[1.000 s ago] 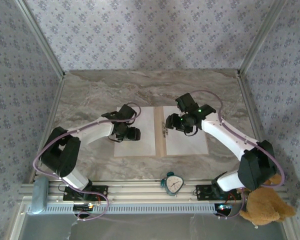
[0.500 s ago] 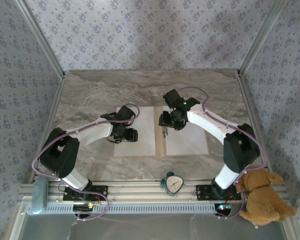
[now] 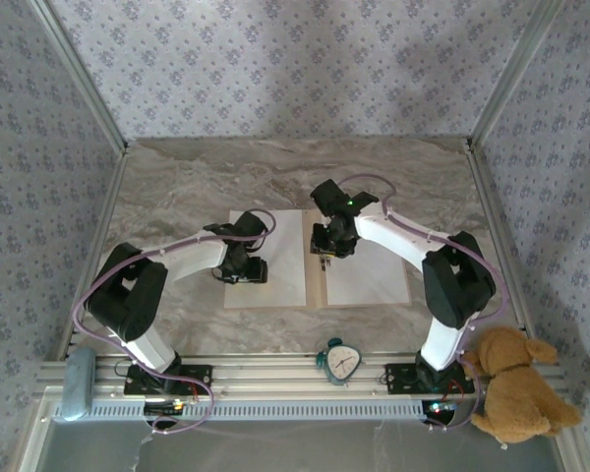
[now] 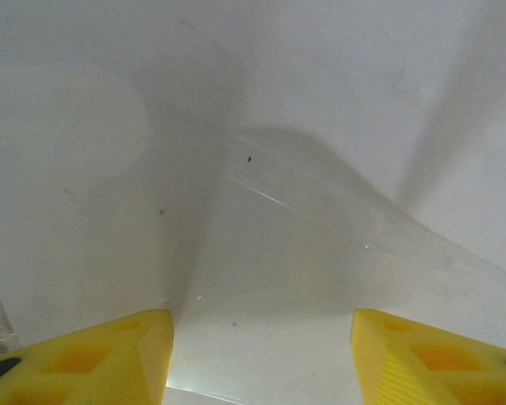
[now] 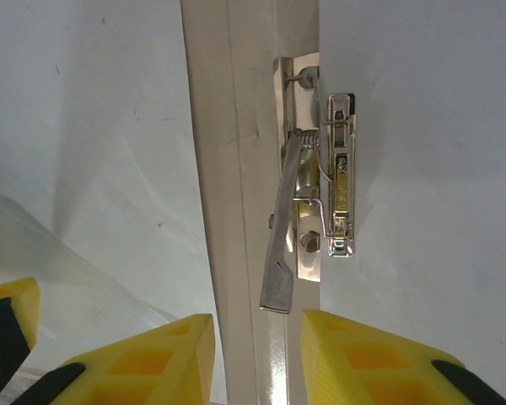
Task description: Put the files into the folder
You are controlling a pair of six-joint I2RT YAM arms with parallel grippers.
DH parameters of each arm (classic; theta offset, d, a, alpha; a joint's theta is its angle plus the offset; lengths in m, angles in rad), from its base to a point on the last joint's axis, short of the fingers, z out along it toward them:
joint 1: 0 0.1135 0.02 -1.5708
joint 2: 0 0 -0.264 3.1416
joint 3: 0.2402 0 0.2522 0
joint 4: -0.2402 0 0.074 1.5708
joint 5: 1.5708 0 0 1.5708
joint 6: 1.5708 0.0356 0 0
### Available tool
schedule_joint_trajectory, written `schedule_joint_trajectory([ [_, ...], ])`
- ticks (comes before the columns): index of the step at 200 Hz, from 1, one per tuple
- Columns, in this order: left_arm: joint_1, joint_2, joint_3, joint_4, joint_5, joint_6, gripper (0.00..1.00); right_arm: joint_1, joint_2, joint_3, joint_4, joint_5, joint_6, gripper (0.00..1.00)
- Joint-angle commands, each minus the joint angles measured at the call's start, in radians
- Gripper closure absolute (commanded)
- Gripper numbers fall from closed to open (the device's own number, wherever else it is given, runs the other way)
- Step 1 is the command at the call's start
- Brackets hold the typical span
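folder [image 3: 316, 291]: open flat at the middle of the tabletop [image 3: 177, 187], both halves face up, tan spine running from the near edge toward the far edge.
left half contents: one white sheet [image 3: 287, 258] lying flat and covering almost the whole half; tan shows only as a thin border along its near edge.
right half contents: second white sheet [image 3: 372, 280] lying flat, its inner edge along the spine.
clip [image 5: 319, 194]: metal, on the right half just beside the spine, about midway between the folder's near and far ends. Seen from the right wrist, its body sits on the inner edge of the right sheet, and the lever angles out over the spine.
left gripper [image 4: 261, 342]: over the left sheet, on the side facing the tabletop's left edge. Fingers well apart, clear plastic film over the white sheet between them.
right gripper [image 5: 258, 337]: over the spine at the clip. Fingers close together with a narrow gap; the spine shows through the gap and the lever tip sits just ahead of it. Can't tell if it touches the lever.
alarm clock [image 3: 339, 360]: at the middle of the tabletop's near edge, clear of the folder.
teddy bear [image 3: 516, 388]: at the near right corner, beside the right arm's base.
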Motion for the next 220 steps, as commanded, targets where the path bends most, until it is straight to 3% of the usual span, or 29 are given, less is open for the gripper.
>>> schedule_joint_trajectory([
  [1,0.003,0.011,0.018,-0.030,-0.020,-0.010,0.41,0.008,0.024,0.032,-0.052,0.028,-0.016,0.68],
  [63,0.004,0.030,0.024,-0.032,-0.014,-0.003,0.41,0.021,0.032,0.053,-0.073,0.077,-0.030,0.75],
  [137,0.005,0.051,0.027,-0.031,-0.010,-0.008,0.41,0.030,0.036,0.064,-0.085,0.091,-0.030,0.75],
  [185,0.005,0.051,0.023,-0.032,-0.010,-0.013,0.41,0.031,0.046,0.066,-0.083,0.075,-0.030,0.85],
  [220,0.006,0.051,0.022,-0.031,-0.004,-0.017,0.41,0.030,0.054,0.065,-0.089,0.070,-0.030,0.86],
])
